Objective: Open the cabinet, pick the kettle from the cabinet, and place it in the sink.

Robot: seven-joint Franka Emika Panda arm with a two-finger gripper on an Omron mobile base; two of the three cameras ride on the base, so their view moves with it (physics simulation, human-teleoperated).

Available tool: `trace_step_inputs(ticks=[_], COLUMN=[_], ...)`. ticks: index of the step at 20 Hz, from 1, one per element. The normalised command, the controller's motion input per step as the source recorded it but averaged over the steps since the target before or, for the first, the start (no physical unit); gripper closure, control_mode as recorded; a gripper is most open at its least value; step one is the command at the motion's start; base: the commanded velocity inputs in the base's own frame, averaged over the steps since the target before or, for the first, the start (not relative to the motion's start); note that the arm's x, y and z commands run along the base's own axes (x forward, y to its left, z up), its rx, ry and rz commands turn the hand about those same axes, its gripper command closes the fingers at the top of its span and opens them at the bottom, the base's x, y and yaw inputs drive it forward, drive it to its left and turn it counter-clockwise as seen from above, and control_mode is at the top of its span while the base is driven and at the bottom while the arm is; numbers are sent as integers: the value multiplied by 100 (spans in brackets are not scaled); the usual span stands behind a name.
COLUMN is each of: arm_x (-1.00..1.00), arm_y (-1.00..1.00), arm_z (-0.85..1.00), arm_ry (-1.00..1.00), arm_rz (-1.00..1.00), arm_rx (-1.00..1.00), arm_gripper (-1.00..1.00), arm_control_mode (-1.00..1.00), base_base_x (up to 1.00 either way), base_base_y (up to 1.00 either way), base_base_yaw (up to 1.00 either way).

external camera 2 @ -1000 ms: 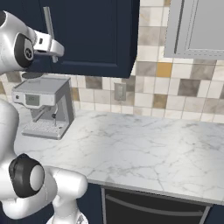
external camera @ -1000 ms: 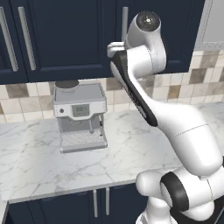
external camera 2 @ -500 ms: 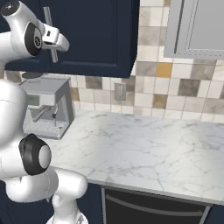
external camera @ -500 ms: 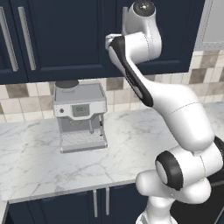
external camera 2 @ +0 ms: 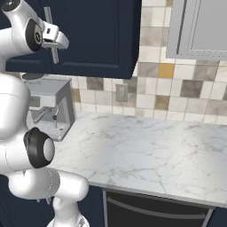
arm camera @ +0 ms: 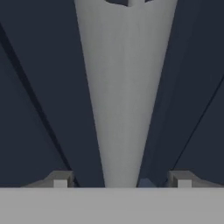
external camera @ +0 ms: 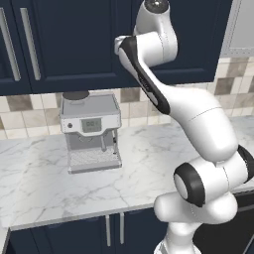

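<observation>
Gripper (arm camera: 122,179) raised to the navy cabinet (arm camera: 43,87), its jaws spread on either side of the silver bar handle (arm camera: 124,96) without yet pinching it, positioned so a pull would swing the closed door; kettle presumably inside, unseen.

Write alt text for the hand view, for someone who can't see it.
Close-up of the long silver bar handle of the dark navy cabinet, running up the middle of the frame between the tool fingertips, which stand either side of it with gaps. Cabinet door appears closed.
</observation>
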Motion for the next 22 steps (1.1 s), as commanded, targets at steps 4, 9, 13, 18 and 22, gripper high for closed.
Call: trace_step_inputs(ticks=[4,9,13,18,22], arm_x=[25,13,0,0,0], arm_y=[2,0,0,0,0], arm_z=[0,-8,-13,-8,-2], arm_ry=[0,-5,-13,-4,0], arm_rz=[0,0,0,0,0], arm_rx=[0,2,4,8,13], arm_gripper=[-100,100,100,100,100], arm_control_mode=[-100,-100,-100,-100,-100], base_base_x=[0,0,0,0,0], base_base_y=[0,0,0,0,0], base_base_yaw=[0,0,0,0,0])
